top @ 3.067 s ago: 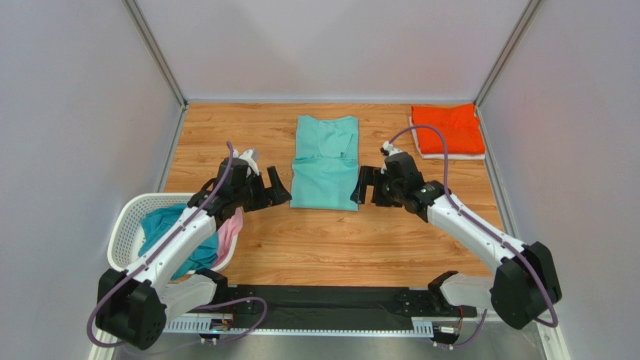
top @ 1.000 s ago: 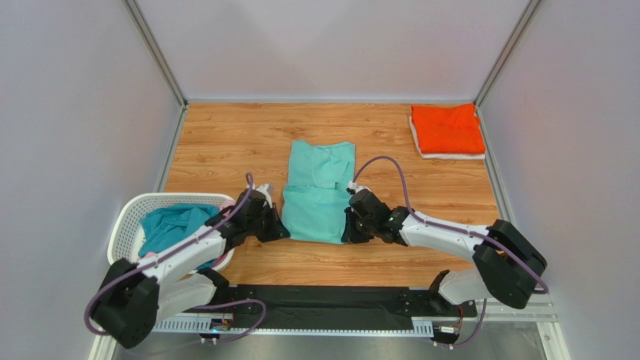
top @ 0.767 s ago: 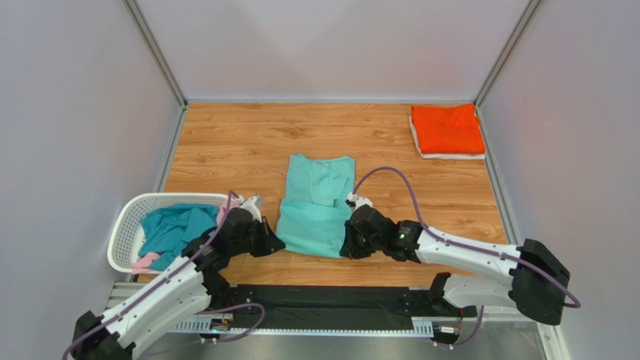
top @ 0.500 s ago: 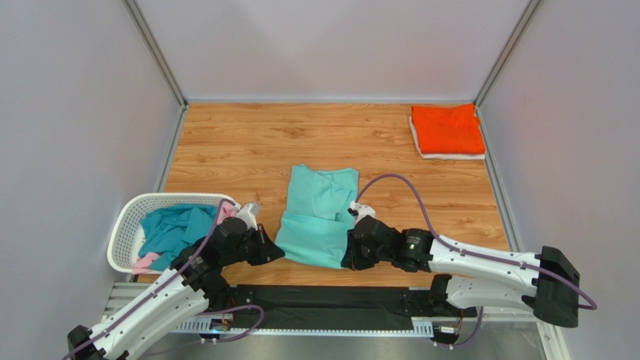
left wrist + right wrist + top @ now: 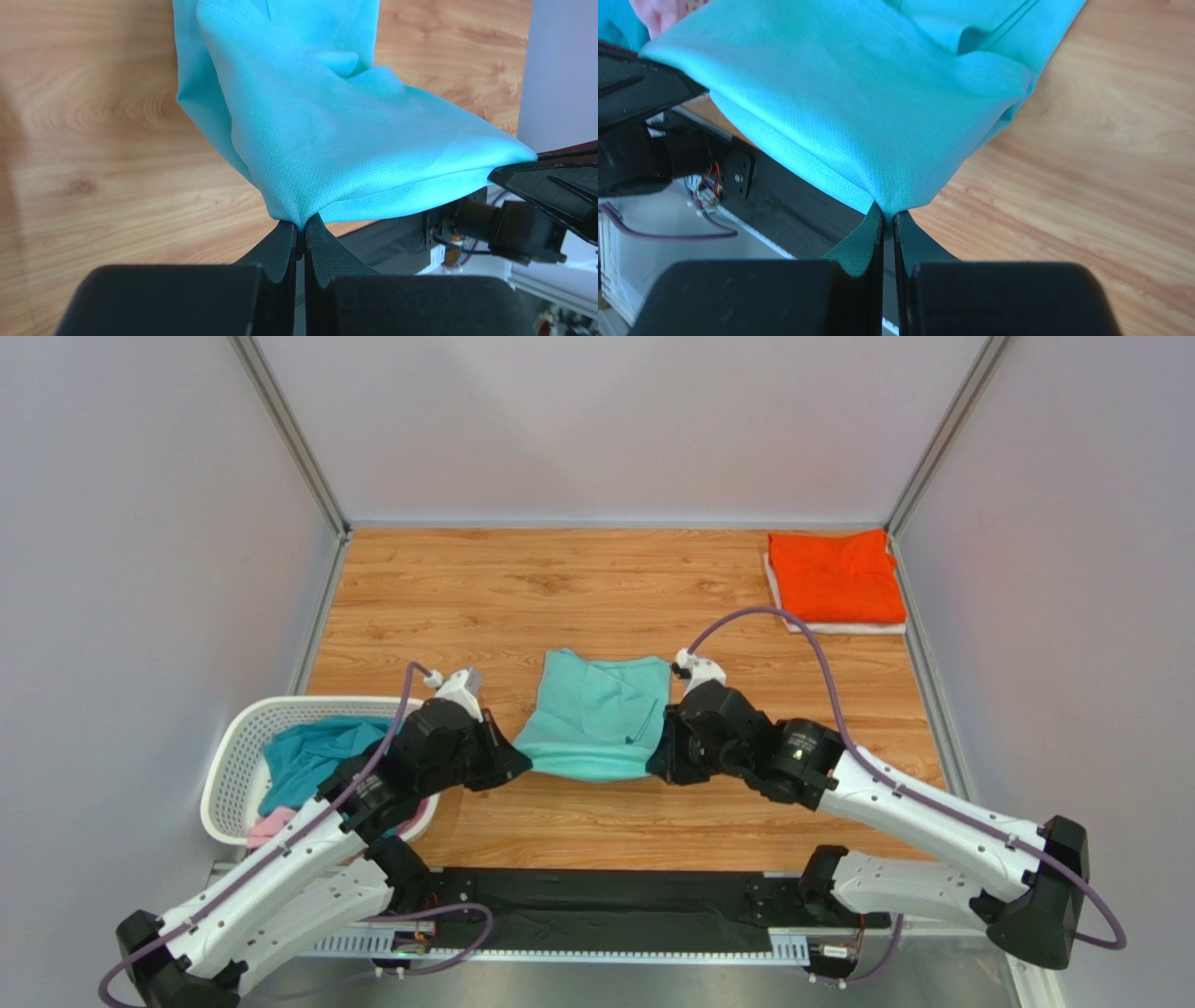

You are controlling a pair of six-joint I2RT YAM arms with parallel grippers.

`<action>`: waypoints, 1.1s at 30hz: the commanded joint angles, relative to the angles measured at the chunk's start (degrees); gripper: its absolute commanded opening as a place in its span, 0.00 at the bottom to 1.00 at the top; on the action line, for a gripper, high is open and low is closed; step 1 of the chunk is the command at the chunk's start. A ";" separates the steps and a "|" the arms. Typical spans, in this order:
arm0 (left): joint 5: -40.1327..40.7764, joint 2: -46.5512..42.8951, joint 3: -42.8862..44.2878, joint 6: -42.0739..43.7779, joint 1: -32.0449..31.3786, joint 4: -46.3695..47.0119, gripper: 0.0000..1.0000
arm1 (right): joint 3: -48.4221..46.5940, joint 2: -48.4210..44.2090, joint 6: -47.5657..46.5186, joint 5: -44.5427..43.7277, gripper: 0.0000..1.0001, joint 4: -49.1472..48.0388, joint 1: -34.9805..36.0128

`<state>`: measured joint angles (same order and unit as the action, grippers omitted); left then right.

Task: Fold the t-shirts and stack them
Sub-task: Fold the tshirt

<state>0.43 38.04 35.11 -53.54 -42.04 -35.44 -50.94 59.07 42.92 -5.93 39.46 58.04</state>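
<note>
Pinching mint-teal t-shirt point(image 5: 596, 731), left tool point(image 5: 514, 765), right tool point(image 5: 661, 756) clamped; teal-blue t-shirt point(image 5: 302, 763) in basket point(image 5: 302, 707).

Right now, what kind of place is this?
Probably a robot test booth, not a home: plain grey walls box in a wood-look table, and the left gripper and right gripper hold a mint-teal t-shirt.

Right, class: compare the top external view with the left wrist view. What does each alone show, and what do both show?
Only the top view: the folded orange t-shirt in the far right corner, the laundry basket, and both whole arms. Only the left wrist view: a close look at the left gripper shut on a corner of the mint t-shirt. Both: that shirt, its near edge lifted above the wooden table.
</note>
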 commanded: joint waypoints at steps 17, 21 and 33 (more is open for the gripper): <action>6.70 36.90 28.69 14.68 9.78 9.86 0.00 | -15.42 19.31 -17.08 19.38 0.00 -4.91 -30.96; 0.65 44.38 32.20 16.53 13.47 13.20 0.00 | -17.96 24.93 -17.69 22.01 0.00 -5.97 -34.04; -4.29 66.18 45.83 20.14 17.69 12.77 0.00 | -26.75 44.37 -17.87 25.62 0.00 -9.40 -40.11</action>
<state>-3.68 101.51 77.80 -35.70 -25.85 -22.00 -74.41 100.20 26.48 18.55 31.27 18.85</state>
